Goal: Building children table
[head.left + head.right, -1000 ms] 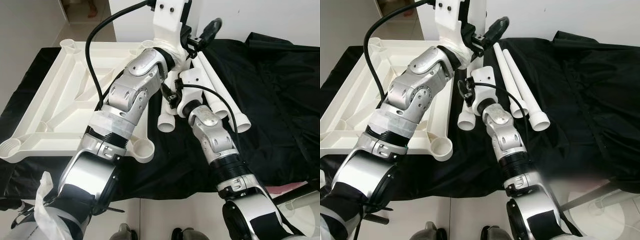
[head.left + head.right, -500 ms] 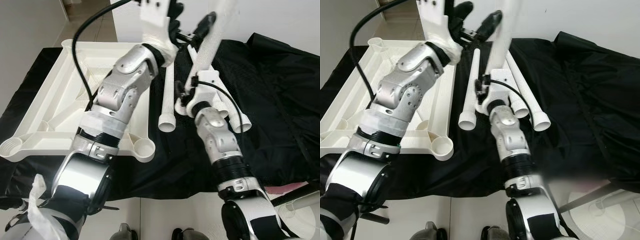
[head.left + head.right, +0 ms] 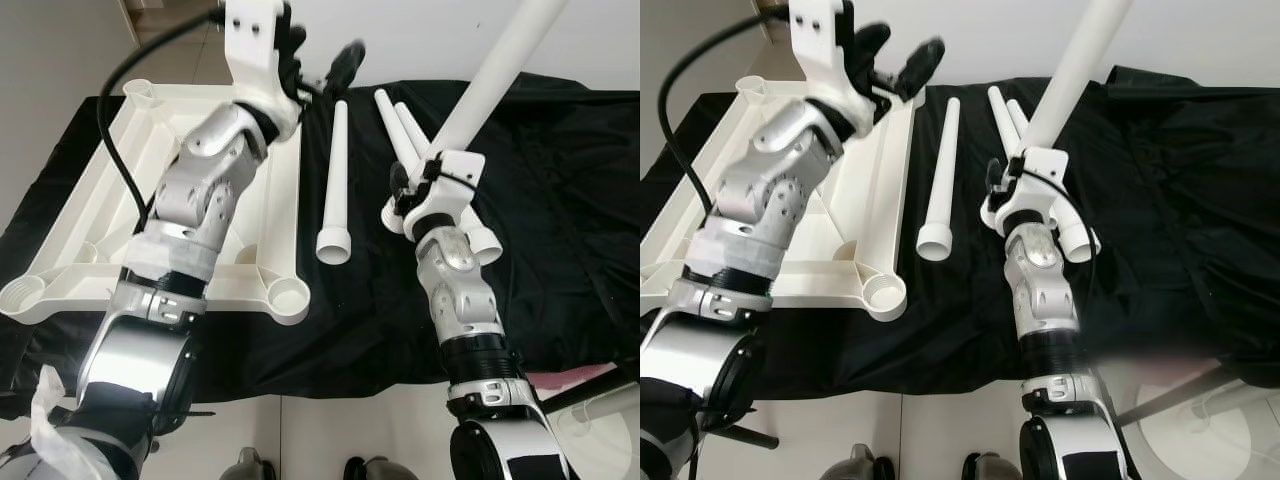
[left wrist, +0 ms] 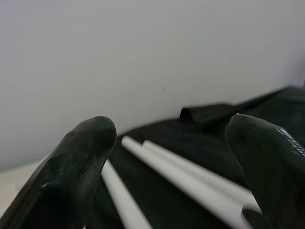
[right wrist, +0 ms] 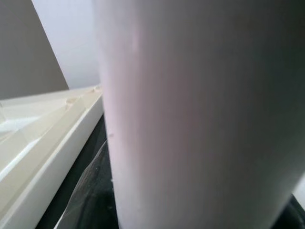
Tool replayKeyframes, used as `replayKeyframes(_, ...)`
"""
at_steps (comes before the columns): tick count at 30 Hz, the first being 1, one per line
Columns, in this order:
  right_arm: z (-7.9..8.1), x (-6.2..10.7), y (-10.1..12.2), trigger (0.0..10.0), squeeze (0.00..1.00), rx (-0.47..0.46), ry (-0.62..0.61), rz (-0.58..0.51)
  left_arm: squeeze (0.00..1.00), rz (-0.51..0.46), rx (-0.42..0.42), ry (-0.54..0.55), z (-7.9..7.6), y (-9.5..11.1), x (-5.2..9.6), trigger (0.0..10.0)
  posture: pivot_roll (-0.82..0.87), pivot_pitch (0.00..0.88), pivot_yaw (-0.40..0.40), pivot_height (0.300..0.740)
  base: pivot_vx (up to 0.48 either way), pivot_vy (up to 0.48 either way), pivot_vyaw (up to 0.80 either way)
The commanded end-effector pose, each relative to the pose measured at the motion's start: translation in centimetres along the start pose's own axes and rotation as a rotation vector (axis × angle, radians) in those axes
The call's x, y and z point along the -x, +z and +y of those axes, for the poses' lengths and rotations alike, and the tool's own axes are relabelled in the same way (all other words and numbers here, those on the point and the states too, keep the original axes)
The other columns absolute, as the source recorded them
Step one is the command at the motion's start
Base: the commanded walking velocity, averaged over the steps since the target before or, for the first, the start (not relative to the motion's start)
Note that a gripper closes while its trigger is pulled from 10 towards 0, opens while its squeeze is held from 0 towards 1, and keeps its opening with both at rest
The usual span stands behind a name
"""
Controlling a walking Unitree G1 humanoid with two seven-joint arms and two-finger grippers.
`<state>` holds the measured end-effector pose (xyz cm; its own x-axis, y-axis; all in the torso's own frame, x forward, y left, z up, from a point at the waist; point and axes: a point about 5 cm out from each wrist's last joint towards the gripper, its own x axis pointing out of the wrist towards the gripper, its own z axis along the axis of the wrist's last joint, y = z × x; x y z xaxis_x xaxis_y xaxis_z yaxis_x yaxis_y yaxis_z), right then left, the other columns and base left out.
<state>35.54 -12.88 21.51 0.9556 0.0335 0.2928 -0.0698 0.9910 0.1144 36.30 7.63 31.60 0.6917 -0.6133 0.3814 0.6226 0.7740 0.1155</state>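
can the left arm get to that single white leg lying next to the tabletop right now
Probably yes. The left tool hovers open well above the far end of the lone leg, with nothing between them.

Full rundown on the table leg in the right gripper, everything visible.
The table leg is a long white tube, smooth and plastic-looking, tapering slightly along its length. The right gripper is shut around its lower part and holds it lifted off the black cloth, tilted with the upper end leaning up and to the right, running out of frame. Its lower end shows just past the gripper. Nothing but the gripper visibly touches it. In the right wrist view it looms close as a pale cylinder.
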Motion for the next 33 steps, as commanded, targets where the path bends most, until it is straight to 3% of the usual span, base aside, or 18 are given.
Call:
replayKeyframes(1,-0.1,0.2,0.9,10.0,0.00,0.011,0.010,-0.058,0.00,0.043,-0.052,0.069,0.6,-0.9,0.5,10.0,-0.08,0.080,0.035,0.740,0.000,0.000,0.00)
replayKeyframes(11,-0.3,1.1,1.5,10.0,0.00,0.041,0.060,-0.099,0.00,0.118,-0.107,0.119,1.9,-3.3,2.7,10.0,-0.11,0.093,0.037,0.740,0.000,0.000,0.00)
replayKeyframes(33,-2.0,2.7,1.1,10.0,0.00,0.065,0.000,-0.090,0.00,0.142,-0.113,0.143,2.2,-5.3,4.7,10.0,-0.16,0.096,0.027,0.740,0.000,0.000,0.00)
